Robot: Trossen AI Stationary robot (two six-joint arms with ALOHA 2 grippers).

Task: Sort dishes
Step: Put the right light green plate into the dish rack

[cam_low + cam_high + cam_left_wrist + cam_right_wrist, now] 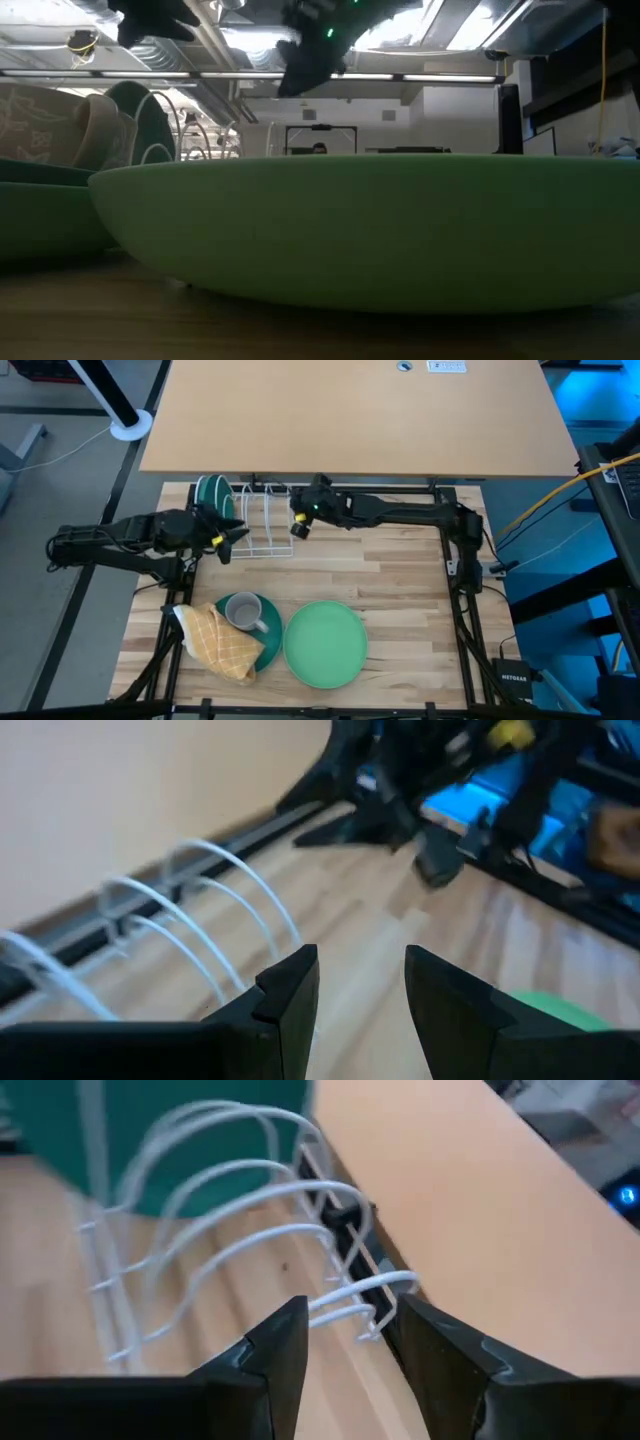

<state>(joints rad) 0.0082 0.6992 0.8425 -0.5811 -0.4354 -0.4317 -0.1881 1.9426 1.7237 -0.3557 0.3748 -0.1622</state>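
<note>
A light green plate (325,643) lies flat on the table near its front edge and fills the low view (360,230). A teal plate (268,645) lies to its left, carrying a grey mug (242,612) and a yellow checked cloth (220,642). Another teal plate (212,495) stands on edge in the white wire rack (262,525), at the rack's left end; it also shows in the right wrist view (190,1140). My left gripper (235,540) (360,990) is open and empty at the rack's near left side. My right gripper (298,525) (345,1340) is open and empty at the rack's right end.
A light wooden board (350,415) lies beyond the table's far edge, right behind the rack. A black frame (455,590) runs along the table's sides. Bare wood (400,590) lies between the rack and the plates.
</note>
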